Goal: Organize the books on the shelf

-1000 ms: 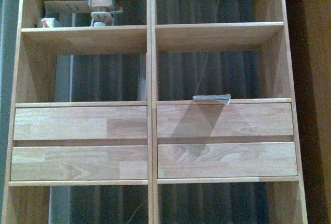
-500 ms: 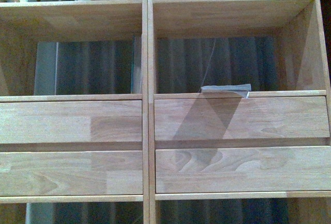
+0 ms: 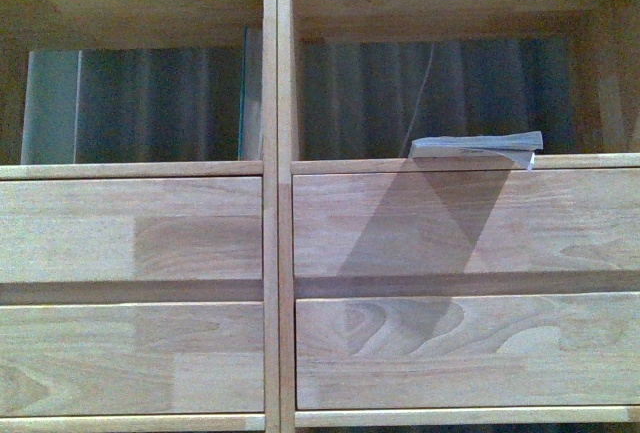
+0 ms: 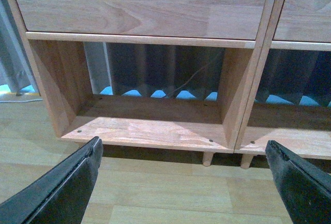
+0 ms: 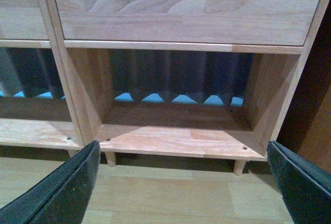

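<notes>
Wood fills my front view, because the shelf [image 3: 270, 163] stands very close. My left pincer [image 4: 183, 146] and right pincer [image 5: 182, 146] hang low by the bottom compartments, both spread wide and holding nothing. The white paperback [image 3: 478, 147] lies flat at the front lip of the right compartment, just above the drawers [image 3: 450, 223], with a corner poking past the edge. The teal book [image 3: 250, 93] stands against the divider [image 3: 270, 73] on its left side. I see 2 risks. An arm coming up could clip a drawer or knock the paperback off the lip. A hard push could send it out through the open back.
</notes>
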Robot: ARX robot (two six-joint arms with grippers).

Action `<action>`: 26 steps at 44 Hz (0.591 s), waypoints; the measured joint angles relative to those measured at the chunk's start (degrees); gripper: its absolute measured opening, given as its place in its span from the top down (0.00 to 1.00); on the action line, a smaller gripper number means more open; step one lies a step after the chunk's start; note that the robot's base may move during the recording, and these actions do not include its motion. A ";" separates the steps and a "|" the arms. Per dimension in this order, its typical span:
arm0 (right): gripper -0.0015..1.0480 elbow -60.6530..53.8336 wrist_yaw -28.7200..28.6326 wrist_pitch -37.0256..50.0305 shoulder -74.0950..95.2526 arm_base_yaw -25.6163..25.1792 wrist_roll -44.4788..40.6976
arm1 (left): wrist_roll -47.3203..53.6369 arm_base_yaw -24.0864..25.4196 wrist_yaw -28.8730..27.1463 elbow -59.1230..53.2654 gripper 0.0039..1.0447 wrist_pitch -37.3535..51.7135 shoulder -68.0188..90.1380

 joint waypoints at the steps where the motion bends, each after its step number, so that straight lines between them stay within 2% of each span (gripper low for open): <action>1: 0.07 0.00 0.00 0.00 0.00 0.00 0.00 | 0.00 0.00 -0.07 0.00 0.07 0.00 -0.02; 26: 0.07 0.00 0.00 -0.02 -0.02 -0.02 0.02 | 0.02 0.00 -0.04 0.00 0.07 0.00 -0.02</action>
